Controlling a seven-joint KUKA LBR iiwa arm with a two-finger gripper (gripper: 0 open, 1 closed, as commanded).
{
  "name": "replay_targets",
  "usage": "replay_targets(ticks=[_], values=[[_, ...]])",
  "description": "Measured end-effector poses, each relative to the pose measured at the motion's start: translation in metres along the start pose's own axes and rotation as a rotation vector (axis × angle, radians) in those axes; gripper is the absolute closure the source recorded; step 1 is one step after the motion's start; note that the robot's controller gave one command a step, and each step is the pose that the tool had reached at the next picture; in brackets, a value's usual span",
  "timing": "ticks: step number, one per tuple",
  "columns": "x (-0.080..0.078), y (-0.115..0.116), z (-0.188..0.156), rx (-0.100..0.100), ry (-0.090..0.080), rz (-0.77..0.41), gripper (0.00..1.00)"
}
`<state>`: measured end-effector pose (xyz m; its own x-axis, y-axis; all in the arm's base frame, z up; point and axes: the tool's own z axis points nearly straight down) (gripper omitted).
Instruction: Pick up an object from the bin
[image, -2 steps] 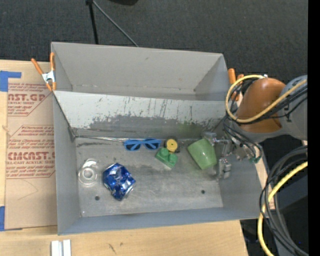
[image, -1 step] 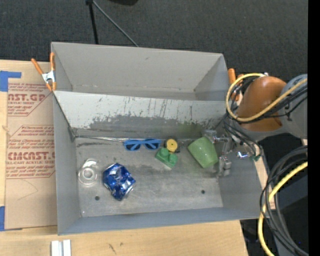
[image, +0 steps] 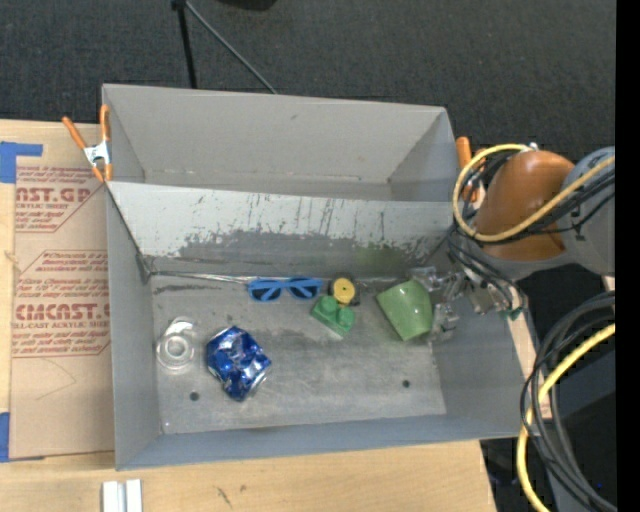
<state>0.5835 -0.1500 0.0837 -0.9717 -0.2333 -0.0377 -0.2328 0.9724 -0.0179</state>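
Grey sheet-metal bin (image: 300, 405) with sloping walls and a scuffed floor forms the work area. Pincer (image: 441, 303) sits low at the view's right side of the floor. Just beside the pincer, on its view-left side, lies a pale green plastic cup (image: 404, 311), tipped over. Whether the pincer is open or closed, or grips the cup, cannot be told. Farther from the pincer in the same direction: small green plastic block (image: 333, 316), yellow round disc (image: 343, 291), blue plastic sunglasses (image: 287, 289). Well apart from the pincer, at the opposite end: crumpled blue foil wrapper (image: 238, 362), clear round plastic lid (image: 177, 346)
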Motion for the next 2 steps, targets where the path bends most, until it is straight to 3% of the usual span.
replay_targets(ticks=[1,2], values=[[-0.003,0.000,-0.025,-0.016,0.033,-0.001,1.00],[-0.009,-0.001,-0.114,-0.013,0.027,-0.002,1.00]])
